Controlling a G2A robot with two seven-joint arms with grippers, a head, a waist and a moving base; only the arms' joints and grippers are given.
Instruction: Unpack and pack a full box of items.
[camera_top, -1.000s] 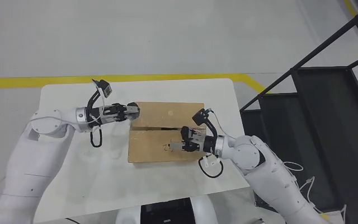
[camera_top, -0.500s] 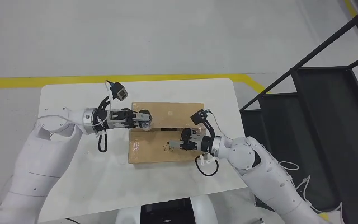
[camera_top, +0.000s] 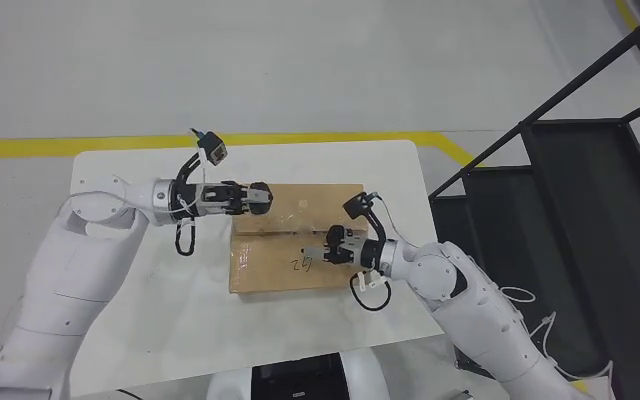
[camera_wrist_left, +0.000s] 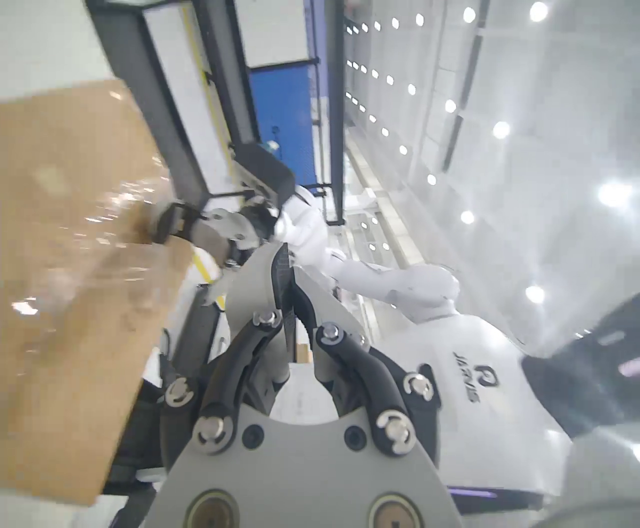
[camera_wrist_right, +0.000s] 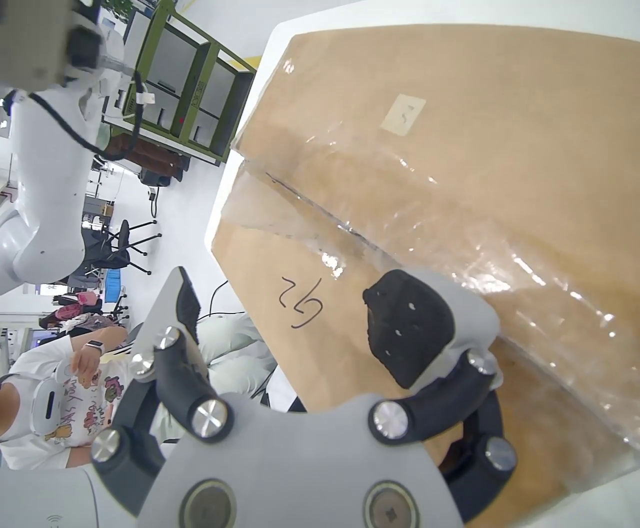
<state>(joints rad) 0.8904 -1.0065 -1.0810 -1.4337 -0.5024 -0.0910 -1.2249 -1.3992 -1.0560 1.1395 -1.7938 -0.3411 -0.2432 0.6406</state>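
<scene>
A closed cardboard box (camera_top: 300, 205) sits in the middle of the white table (camera_top: 140, 300). Clear tape runs along its top seam, and a handwritten mark (camera_wrist_right: 300, 307) is on the near flap. My left gripper (camera_top: 262, 197) is shut at the box's far left corner, with nothing between its fingers (camera_wrist_left: 284, 260). In the left wrist view the box (camera_wrist_left: 60, 225) lies beside it. My right gripper (camera_top: 318, 248) hovers open over the box top (camera_wrist_right: 450, 150) close to the seam, one black pad (camera_wrist_right: 410, 330) over the cardboard and the other finger (camera_wrist_right: 182, 295) also over the box top.
The table has bare room left of the box and along its front edge. A black metal stair frame (camera_top: 560, 200) stands to the right of the table. A yellow floor line (camera_top: 100, 145) runs behind the table.
My left gripper swung in over the box's left end, then drew back toward the far left corner. My right gripper shifted slightly toward the taped seam. The box stayed put.
</scene>
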